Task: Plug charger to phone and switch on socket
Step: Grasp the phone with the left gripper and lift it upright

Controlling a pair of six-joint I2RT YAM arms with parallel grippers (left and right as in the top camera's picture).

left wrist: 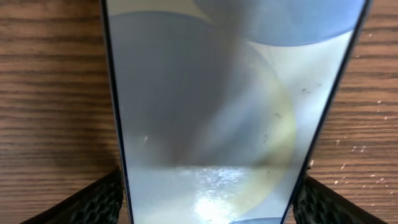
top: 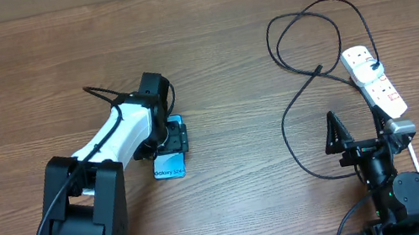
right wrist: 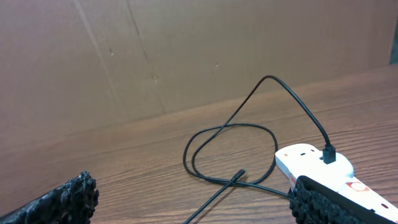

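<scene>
The phone (top: 170,167) lies flat on the table, light blue with "Galaxy" text at its near end. It fills the left wrist view (left wrist: 217,112). My left gripper (top: 170,138) straddles it from above, with a finger against each long edge. The charger's black cable (top: 283,131) loops across the table's right half. Its connector tip (top: 319,70) lies loose on the wood and also shows in the right wrist view (right wrist: 240,173). Its other end is plugged into the far end of the socket (top: 376,83), a white power strip (right wrist: 308,163). My right gripper (top: 354,124) is open and empty, just near of the cable.
The strip's white cord (top: 418,161) runs toward the near edge beside the right arm's base. A brown cardboard wall (right wrist: 186,56) stands behind the table.
</scene>
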